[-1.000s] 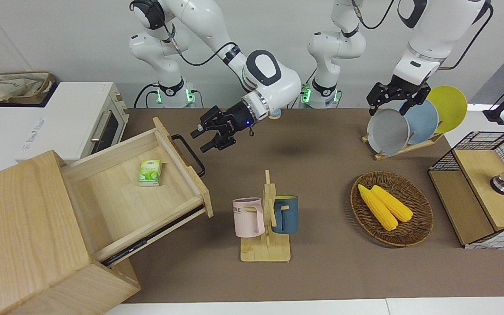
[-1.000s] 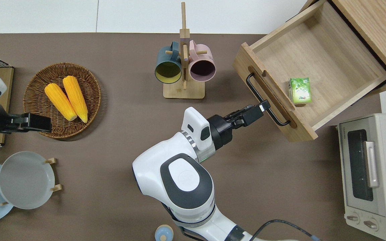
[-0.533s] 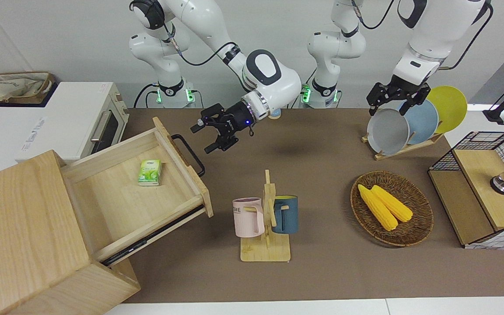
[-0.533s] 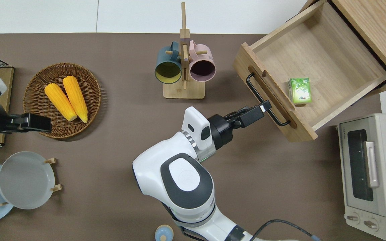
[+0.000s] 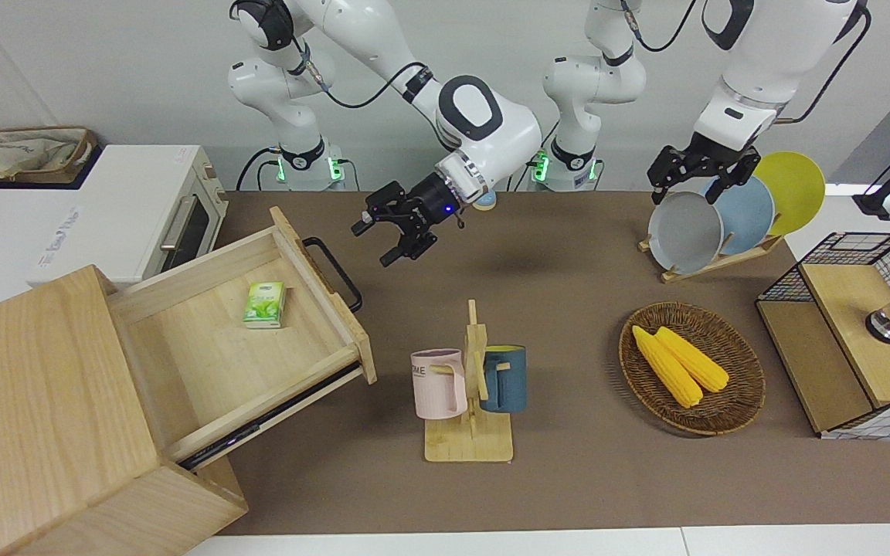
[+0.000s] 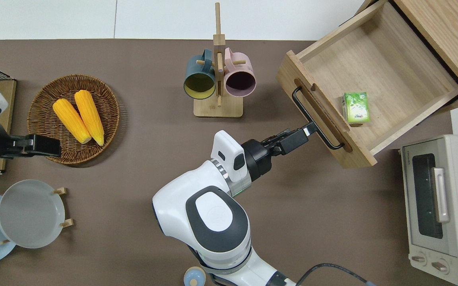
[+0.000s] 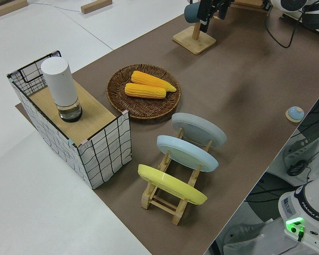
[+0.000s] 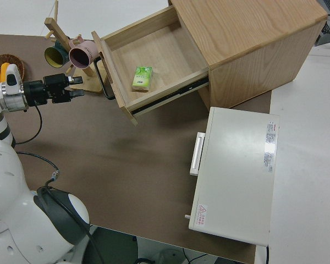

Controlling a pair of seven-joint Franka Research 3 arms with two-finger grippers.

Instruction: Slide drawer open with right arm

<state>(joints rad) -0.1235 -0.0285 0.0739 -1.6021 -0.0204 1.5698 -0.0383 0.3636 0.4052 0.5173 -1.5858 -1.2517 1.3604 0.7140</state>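
Right arm [image 5: 484,127] level, jaws spread

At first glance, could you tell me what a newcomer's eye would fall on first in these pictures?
Most striking is the drawer, pulled wide out of the big wooden box at the right arm's end of the table, with a small green carton lying in it. The right gripper hangs open near the drawer's black handle without touching it. At the left arm's end, two yellow corn cobs lie in a wicker basket.
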